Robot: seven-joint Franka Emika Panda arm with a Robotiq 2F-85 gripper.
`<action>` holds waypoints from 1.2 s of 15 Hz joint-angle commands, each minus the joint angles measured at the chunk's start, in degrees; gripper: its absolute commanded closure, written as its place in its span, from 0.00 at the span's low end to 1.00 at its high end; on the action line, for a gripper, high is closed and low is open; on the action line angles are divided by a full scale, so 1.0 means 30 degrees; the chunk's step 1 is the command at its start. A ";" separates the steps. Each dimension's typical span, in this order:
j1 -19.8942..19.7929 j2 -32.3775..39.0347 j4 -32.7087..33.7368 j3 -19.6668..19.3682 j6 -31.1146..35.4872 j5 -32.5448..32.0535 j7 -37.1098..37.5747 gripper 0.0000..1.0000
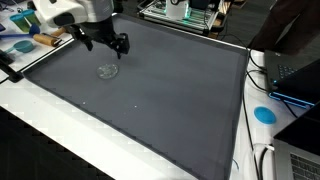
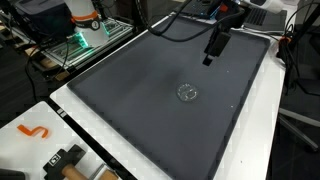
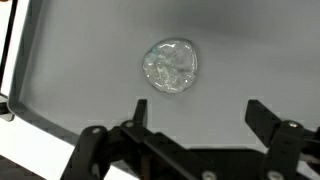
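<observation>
A small clear, crumpled lump, like plastic wrap or a glassy blob, lies on the dark grey mat. It also shows as a pale spot on the mat in both exterior views. My gripper hangs above the mat, open, with nothing between its two black fingers. The lump sits ahead of the fingertips, apart from them. In the exterior views the gripper hovers near the mat's edge, short of the lump.
The grey mat lies on a white table. A blue disc and a laptop are at one side. Tools and an orange hook lie at a table corner. A wire rack stands beyond the mat.
</observation>
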 commanded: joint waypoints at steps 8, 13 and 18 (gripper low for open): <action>0.0490 -0.1824 -0.3293 -0.0118 0.1802 -0.0595 0.2454 0.00; 0.0480 -0.2356 -0.4239 -0.0162 0.2726 -0.0943 0.2671 0.00; 0.0405 -0.2842 -0.4958 -0.0169 0.3123 -0.1198 0.2584 0.00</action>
